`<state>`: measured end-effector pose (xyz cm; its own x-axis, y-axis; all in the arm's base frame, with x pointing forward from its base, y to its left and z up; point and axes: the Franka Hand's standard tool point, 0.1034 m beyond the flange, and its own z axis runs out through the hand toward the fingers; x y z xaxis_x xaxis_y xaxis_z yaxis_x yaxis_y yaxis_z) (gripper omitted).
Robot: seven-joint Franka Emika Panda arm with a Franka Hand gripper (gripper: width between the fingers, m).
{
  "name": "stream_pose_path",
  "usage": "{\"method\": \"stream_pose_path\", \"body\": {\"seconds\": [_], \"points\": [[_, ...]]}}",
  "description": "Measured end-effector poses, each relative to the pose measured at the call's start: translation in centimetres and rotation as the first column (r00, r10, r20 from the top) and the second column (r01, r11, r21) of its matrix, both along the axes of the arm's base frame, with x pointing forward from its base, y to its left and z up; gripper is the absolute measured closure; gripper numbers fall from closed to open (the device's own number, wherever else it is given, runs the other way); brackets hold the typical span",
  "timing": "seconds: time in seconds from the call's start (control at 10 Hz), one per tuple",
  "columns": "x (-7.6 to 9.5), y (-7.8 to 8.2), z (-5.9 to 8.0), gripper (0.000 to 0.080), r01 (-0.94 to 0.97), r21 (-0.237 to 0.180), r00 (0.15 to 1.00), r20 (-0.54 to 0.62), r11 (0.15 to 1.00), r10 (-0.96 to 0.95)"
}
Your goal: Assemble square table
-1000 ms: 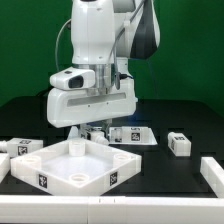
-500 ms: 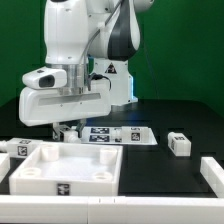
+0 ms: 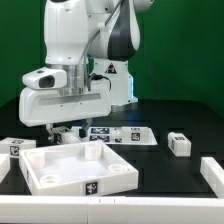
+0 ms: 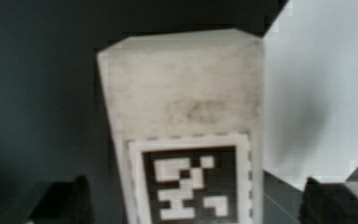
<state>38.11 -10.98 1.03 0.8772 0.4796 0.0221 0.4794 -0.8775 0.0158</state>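
Since half a second earlier the tabletop (image 3: 75,170) had swung round on the black surface (image 3: 185,118). The tag on its front wall had slid toward the exterior view's right, and one corner now pointed more toward the camera. The arm (image 3: 78,40) stood almost where it had been then, well toward the exterior view's left of its place a second before.

The tool (image 3: 67,130) hung low just behind the tabletop's rear rim, toward that rim's end on the exterior view's left. Whether it touched the rim could not be told. In the wrist view it straddled a white block leg (image 4: 179,100), whose long face and black-and-white tag were turned to the camera. The dark fingertips (image 4: 60,205) stood spread, one on each side of the leg, with a dark gap between each of them and it, so nothing was pinched. In the exterior view this leg was partly hidden behind the tool and the rim.

The tabletop lay open side up, its raised rim enclosing a white floor with round sockets at the corners. A second leg (image 3: 179,143) lay well apart on the exterior view's right, and a third leg (image 3: 14,146) lay beside the tabletop on the exterior view's left. The marker board (image 3: 122,133) lay flat behind the tabletop.

The arm came down from the top of the exterior view, its broad white wrist block held level and the tool pointing straight down.
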Motion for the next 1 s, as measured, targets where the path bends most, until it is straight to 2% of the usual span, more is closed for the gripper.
{"method": "stream_pose_path", "body": {"seconds": [0.1,0.3,0.5,0.9,1.0], "points": [[0.9,1.2,0.7,0.0162,0.022,0.007,1.000,-0.006,1.000,-0.021],[4.4,3.0,3.8,0.0153,0.044,0.024,0.999,-0.021,0.999,-0.043],[7.0,4.2,5.0,0.0151,0.057,0.035,0.998,-0.040,0.998,-0.056],[6.7,3.9,4.7,0.0150,0.054,0.033,0.998,-0.038,0.998,-0.052],[7.6,3.2,5.2,0.0150,0.040,0.039,0.997,-0.066,0.998,-0.037]]}}
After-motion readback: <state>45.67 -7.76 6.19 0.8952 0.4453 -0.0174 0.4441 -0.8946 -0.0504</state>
